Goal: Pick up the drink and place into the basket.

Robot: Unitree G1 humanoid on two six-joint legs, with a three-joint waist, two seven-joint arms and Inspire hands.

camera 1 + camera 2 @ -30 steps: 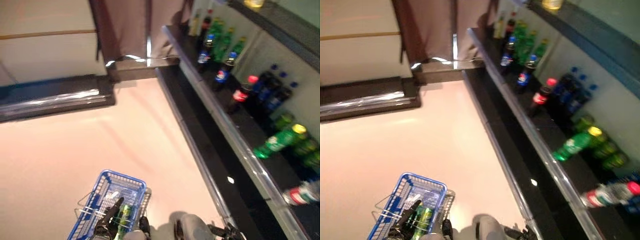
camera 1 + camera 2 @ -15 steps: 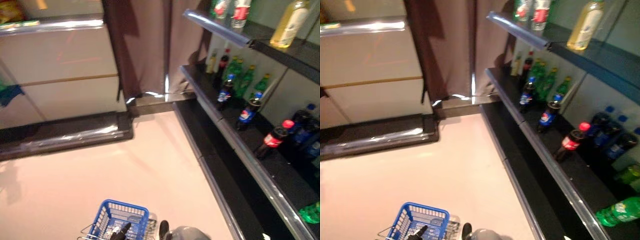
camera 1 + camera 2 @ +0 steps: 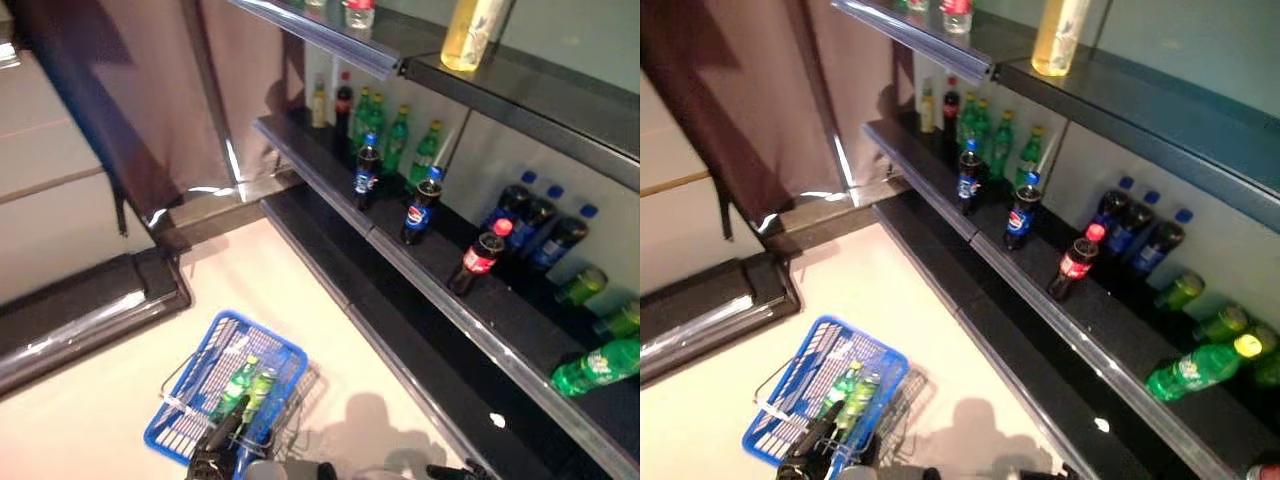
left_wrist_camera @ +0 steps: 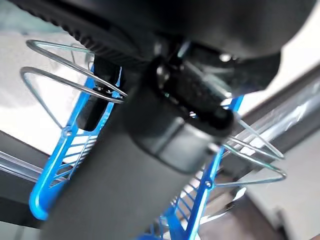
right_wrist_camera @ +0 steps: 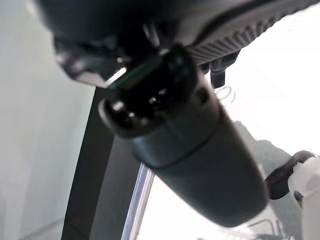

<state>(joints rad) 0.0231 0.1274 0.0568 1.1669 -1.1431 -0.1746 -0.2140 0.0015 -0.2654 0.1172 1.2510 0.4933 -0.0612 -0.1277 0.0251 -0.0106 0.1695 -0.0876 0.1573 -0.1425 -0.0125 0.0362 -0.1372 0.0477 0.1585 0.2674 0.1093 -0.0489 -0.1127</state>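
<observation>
The left hand (image 3: 212, 455) shows at the bottom edge of the head views, dark fingers reaching up over the near end of the blue basket (image 3: 178, 432). Its own wrist view shows the basket's wire handles (image 4: 75, 67) running close past the hand's bulk, but whether the fingers are curled round them I cannot tell. Two green drink bottles (image 3: 247, 385) lie side by side inside the basket, at about 1 o'clock from the hand. The basket stands on the pale floor (image 3: 300, 290). From the basket, at 1 to 3 o'clock, runs a dark lower shelf (image 3: 420, 265) with upright cola bottles (image 3: 421, 207), green bottles (image 3: 398, 138) behind them, and a green bottle and green cans standing upright farther right. An upper shelf (image 3: 520, 85) carries a yellow bottle (image 3: 475, 30). A brown curtain (image 3: 120, 100) hangs at 11 o'clock.

The right hand (image 5: 190, 135) fills its own wrist view as a dark bulk; its fingers are spread open.
</observation>
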